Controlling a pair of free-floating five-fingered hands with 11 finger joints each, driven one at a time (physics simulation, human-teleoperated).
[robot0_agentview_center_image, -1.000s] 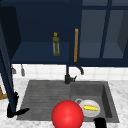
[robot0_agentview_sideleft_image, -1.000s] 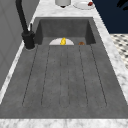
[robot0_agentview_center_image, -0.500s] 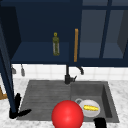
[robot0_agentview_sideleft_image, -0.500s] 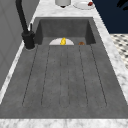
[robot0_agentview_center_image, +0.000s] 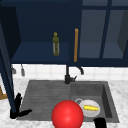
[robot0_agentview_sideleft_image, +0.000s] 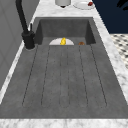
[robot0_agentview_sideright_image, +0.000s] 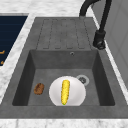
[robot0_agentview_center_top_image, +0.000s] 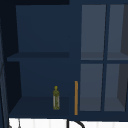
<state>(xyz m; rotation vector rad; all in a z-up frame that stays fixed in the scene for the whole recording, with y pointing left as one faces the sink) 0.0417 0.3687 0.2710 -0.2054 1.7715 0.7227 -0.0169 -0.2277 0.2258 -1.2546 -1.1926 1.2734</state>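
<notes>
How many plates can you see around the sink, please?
2. One white plate lies in the sink basin with a corn cob on it; another plate sits on the counter beyond the basin. Others may be hidden.

No legible text, seemingly, anywhere.

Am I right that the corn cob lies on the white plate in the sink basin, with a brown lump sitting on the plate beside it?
Not quite. The corn cob does lie on the white plate in the sink basin, but the brown lump sits off the plate, on the basin floor beside it and apart from its rim. The right side view shows this.
</notes>
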